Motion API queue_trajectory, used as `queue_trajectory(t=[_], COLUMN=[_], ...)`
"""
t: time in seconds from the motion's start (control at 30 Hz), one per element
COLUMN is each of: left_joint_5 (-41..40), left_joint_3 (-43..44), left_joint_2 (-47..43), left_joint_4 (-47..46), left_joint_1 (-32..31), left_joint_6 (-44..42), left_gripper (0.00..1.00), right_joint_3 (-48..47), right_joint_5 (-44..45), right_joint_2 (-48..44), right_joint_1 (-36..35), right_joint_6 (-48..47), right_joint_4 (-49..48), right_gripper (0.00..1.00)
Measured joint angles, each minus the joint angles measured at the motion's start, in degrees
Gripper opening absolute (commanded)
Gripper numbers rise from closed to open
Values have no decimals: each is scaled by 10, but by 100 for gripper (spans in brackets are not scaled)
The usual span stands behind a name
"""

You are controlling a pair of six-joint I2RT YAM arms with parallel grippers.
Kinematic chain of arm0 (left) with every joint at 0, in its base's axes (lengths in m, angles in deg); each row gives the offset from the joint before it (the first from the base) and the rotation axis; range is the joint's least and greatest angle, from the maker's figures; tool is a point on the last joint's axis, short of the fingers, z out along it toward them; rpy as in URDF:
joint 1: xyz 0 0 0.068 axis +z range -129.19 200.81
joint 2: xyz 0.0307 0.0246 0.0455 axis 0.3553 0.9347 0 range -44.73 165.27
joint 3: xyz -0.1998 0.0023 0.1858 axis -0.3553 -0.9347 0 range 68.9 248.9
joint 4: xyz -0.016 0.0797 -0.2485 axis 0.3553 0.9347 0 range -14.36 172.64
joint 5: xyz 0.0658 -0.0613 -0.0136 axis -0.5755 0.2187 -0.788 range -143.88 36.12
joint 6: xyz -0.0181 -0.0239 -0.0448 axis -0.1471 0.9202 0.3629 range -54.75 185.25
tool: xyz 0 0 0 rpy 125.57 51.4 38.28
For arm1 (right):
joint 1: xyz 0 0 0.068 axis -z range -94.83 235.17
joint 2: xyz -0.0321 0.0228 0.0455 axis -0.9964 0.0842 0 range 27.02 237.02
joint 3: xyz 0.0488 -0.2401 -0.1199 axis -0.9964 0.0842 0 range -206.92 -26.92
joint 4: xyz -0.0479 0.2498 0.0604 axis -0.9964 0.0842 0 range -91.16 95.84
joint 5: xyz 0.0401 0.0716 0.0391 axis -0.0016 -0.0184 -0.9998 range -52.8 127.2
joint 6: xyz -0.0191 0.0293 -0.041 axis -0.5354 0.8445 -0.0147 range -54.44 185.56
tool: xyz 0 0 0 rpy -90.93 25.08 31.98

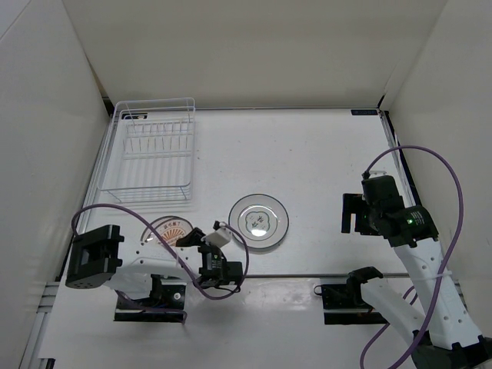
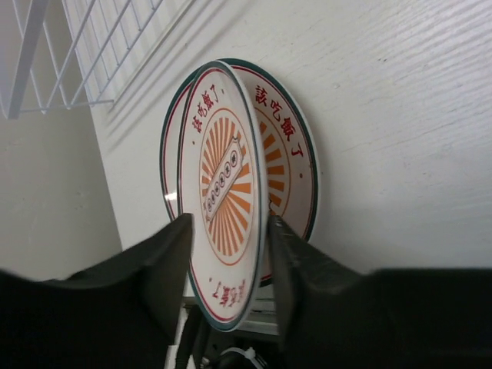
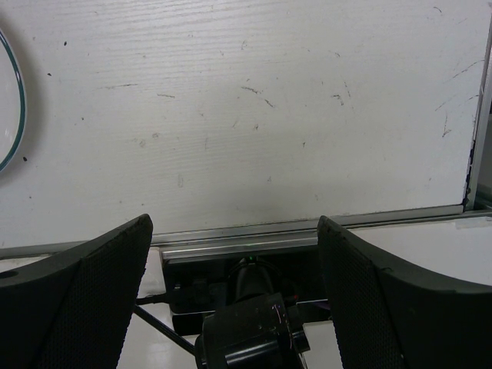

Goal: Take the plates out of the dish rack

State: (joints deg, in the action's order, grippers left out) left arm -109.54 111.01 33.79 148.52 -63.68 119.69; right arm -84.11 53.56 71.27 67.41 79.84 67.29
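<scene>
**Left fingers astride the orange plate, just in front of the rack**

Black fingers of the left gripper fill the bottom of the left wrist view, one on each side of the orange plate. They take it by the near rim, probably because a thin plate offers no other hold. Both fingers sit close against the plate. Whether they pinch it or stand just free of it, I cannot tell.

From above, the orange plate sits low at the table, partly under the left gripper and near the front edge of the dish rack. I cannot tell whether it lies fully flat. A second rim outline shows behind it in the wrist view, and I cannot say what that is.

The white plate lies flat on the table to the right of the orange one, a little apart from it. That spacing likely keeps the two from knocking. No plate shows among the rack's tines from above, so the unloading looks close to done, with this set-down as the step in hand.

The right gripper hangs with its fingers wide apart and nothing between them, well off to the right. It seems parked there to leave the left arm room. If the orange plate is not yet flat, letting go now could make it drop or slide
</scene>
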Motion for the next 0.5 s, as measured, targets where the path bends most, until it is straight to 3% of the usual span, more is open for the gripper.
queue_trajectory(t=[0.07,0.2,0.37,0.5], left_joint_5=[-3,-8,-12,3], left_joint_3=[-5,0,49,83], left_joint_2=[6,16,16,-33], left_joint_4=[2,22,41,28], left_joint_1=[0,1,2,6], left_joint_6=[8,37,71,25], left_gripper=[68,98,100,100], right_joint_3=[0,0,0,0], right_joint_5=[0,0,0,0], right_joint_2=[0,0,0,0], right_joint_1=[0,0,-1,-1], right_joint_6=[0,0,0,0], right_joint_4=[0,0,0,0], right_gripper=[89,89,89,89])
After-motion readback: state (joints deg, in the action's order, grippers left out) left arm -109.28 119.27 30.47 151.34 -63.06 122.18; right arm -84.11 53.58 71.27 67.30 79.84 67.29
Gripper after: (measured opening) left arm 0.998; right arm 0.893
